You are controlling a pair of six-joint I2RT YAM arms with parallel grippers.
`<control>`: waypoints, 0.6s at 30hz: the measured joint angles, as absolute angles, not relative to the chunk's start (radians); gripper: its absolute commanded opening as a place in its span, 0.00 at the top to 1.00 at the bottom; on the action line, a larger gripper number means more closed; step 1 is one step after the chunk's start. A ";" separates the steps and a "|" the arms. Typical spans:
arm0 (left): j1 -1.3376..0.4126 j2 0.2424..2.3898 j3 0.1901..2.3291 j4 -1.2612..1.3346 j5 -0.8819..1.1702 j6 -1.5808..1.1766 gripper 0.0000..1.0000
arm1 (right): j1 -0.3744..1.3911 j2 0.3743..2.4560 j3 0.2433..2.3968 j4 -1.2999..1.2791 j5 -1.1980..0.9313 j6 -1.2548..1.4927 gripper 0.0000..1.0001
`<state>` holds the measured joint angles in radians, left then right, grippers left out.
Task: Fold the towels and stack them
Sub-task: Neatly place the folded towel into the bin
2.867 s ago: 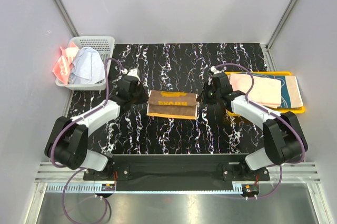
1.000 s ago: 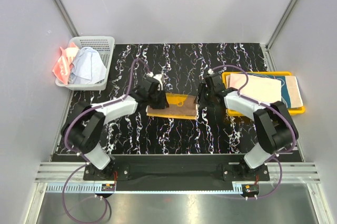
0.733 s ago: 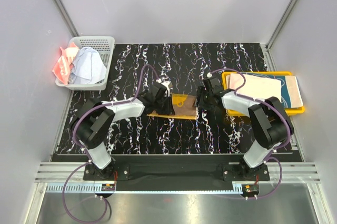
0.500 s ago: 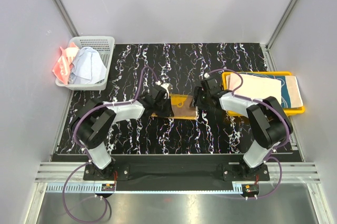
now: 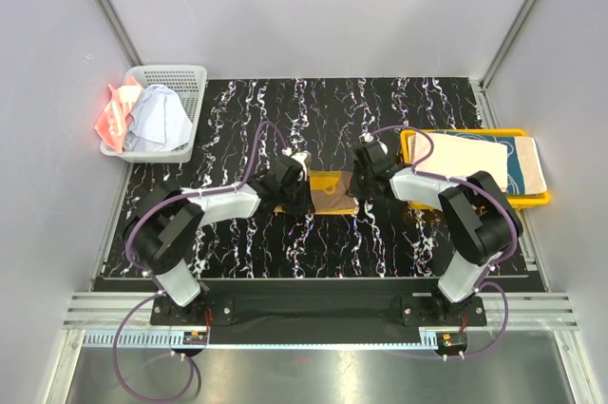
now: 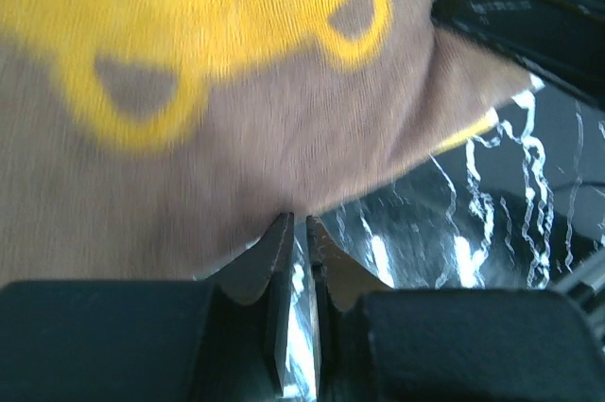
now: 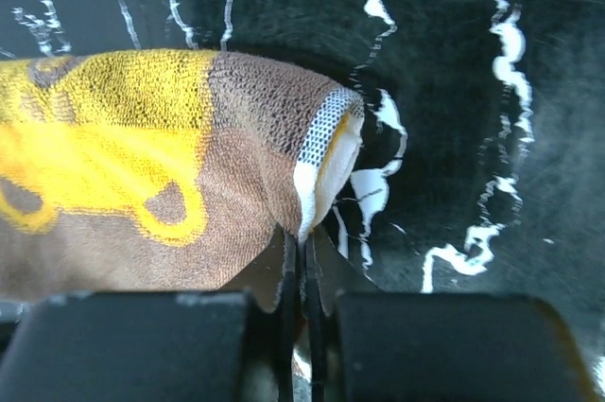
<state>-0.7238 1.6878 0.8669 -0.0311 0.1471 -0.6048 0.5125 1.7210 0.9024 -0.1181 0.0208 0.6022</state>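
The brown towel with the yellow figure (image 5: 330,192) lies folded and fairly flat at the table's centre. My left gripper (image 5: 302,195) is at its left side. In the left wrist view the left gripper (image 6: 294,222) has its jaws almost together, empty at the towel's lower edge. My right gripper (image 5: 359,183) is at the right side. In the right wrist view the right gripper (image 7: 302,243) is shut on the white hem of the towel (image 7: 142,156). A folded peach towel (image 5: 461,159) lies on a teal one (image 5: 525,162).
A white mesh basket (image 5: 195,81) at the back left holds a light blue cloth (image 5: 157,119) and a coral one (image 5: 114,114). The yellow tray (image 5: 532,200) under the folded towels sits at the right, close behind my right arm.
My left gripper moved right, over the towel. My right gripper shifted slightly left and closed on the right edge.
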 measured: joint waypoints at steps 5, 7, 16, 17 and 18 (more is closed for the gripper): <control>-0.731 1.570 0.924 -0.189 0.126 -0.606 0.84 | 0.519 1.700 0.929 -0.229 0.104 0.569 1.00; -0.731 1.498 0.985 -0.258 0.119 -0.596 0.82 | 0.519 1.678 0.933 -0.293 0.149 0.545 1.00; -0.731 1.179 1.109 -0.406 0.051 -0.498 0.82 | 0.520 1.560 1.021 -0.576 0.342 0.431 1.00; -0.731 1.164 1.099 -0.418 0.045 -0.488 0.82 | 0.521 1.547 1.040 -0.600 0.364 0.417 1.00; -0.728 1.155 1.084 -0.427 0.038 -0.477 0.82 | 0.521 1.537 1.054 -0.617 0.386 0.407 1.00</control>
